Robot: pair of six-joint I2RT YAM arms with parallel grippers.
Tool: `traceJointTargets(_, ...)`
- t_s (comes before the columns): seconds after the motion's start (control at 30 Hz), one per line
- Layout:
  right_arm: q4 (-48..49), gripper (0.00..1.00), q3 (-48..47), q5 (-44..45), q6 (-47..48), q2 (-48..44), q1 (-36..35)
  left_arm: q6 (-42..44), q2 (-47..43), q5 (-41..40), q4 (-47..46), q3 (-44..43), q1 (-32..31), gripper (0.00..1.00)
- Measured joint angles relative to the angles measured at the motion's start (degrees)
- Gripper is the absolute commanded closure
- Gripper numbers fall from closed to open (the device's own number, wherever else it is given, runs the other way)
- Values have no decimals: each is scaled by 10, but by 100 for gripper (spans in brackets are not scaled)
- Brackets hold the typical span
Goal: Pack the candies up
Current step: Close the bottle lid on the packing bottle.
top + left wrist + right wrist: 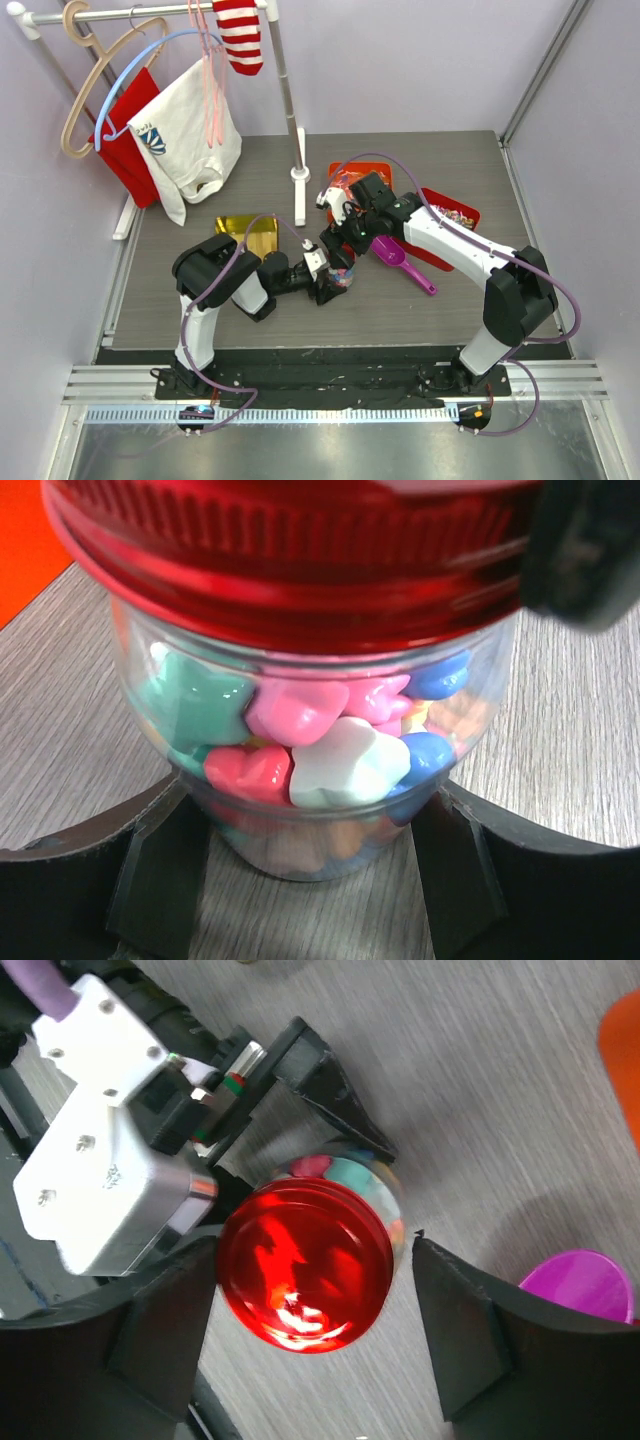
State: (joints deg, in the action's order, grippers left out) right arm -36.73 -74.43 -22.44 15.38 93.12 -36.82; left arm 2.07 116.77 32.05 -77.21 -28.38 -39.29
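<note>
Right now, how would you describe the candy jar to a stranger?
Look at the middle of the grey table, beside the purple scoop. A small clear jar of pastel candies stands there. Nothing else nearby has its round red lid.

No writing I can read anywhere. The only mark is a blue emblem [152, 137] on the white shirt [190, 150] hanging left of the clothes rack [284, 90] upright, too small to make out any lettering

grey wood-grain table [180, 290] bears a red-lidded jar [341, 281], purple scoop [392, 252], gold tray [254, 238], orange tin [338, 172], red tin [466, 213] and a clothes rack foot [300, 176]
</note>
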Motion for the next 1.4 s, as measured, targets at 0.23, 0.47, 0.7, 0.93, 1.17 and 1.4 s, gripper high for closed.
traceJointTargets(0.23, 8, 0, 7, 3, 6, -3, 3, 3, 1, 1, -2, 0, 0, 57)
traceJointTargets(0.47, 2, 0, 6, -5, 31, -8, 3, 4, 1, 1, -2, 0, -1, 57)
traceJointTargets(0.7, -42, 0, -16, -52, 69, -9, 3, 4, 1, 1, -2, 0, -1, 57)
traceJointTargets(0.93, -63, 0, -30, -74, 92, -9, 15, 4, 1, 1, -2, 0, -1, 57)
traceJointTargets(1.17, -67, 0, -76, -102, 101, 8, 49, 4, 1, 2, -2, 0, -1, 57)
traceJointTargets(1.4, -68, 13, -121, -143, 109, 33, 63, 4, 1, 2, -2, 0, -1, 57)
